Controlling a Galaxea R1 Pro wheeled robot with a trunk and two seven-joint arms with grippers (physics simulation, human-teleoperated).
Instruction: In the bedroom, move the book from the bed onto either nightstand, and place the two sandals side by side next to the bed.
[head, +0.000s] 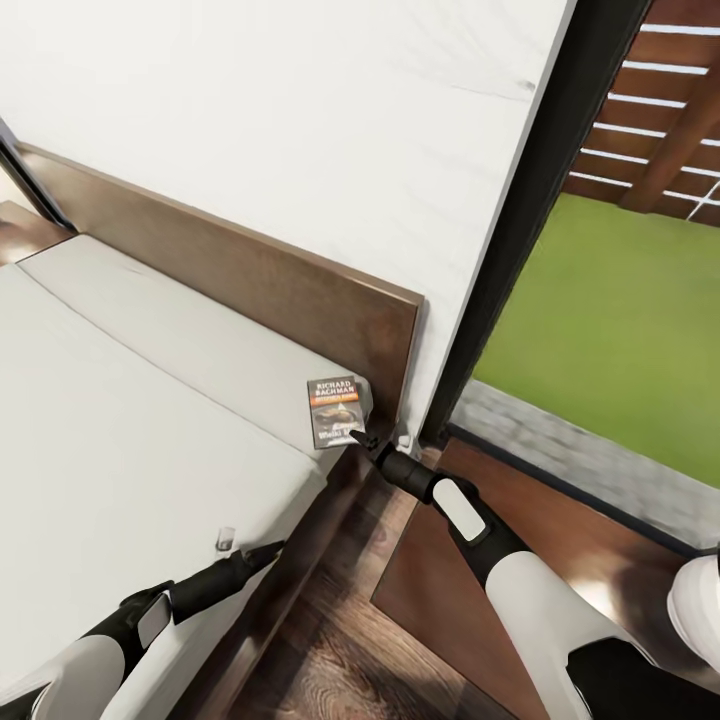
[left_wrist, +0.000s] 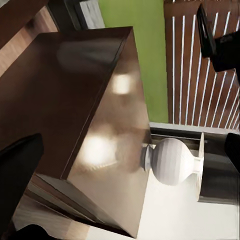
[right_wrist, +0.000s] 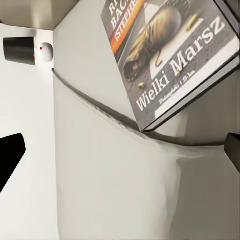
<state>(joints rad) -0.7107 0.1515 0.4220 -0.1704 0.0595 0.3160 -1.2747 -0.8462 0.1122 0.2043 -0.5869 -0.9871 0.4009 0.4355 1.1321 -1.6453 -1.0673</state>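
The book (head: 335, 408) lies flat on the pale mattress of the bed (head: 120, 430), in the corner by the dark headboard (head: 260, 280). My right gripper (head: 360, 437) is at the book's near corner and open. In the right wrist view the book (right_wrist: 170, 55) lies just ahead of the spread fingers (right_wrist: 10, 162), with nothing between them. My left gripper (head: 262, 553) hangs open over the bed's side rail, and its wrist view looks at the nightstand (left_wrist: 75, 95). The nightstand (head: 590, 530) stands beside the bed, under my right arm. The sandals are out of view.
A lamp with a white base (left_wrist: 172, 161) and black shade stands on the nightstand's far part; the base (head: 700, 600) shows at the head view's edge. A dark-framed window (head: 520, 220) with green lawn behind rises right of the headboard. Wood floor (head: 330, 640) runs between bed and nightstand.
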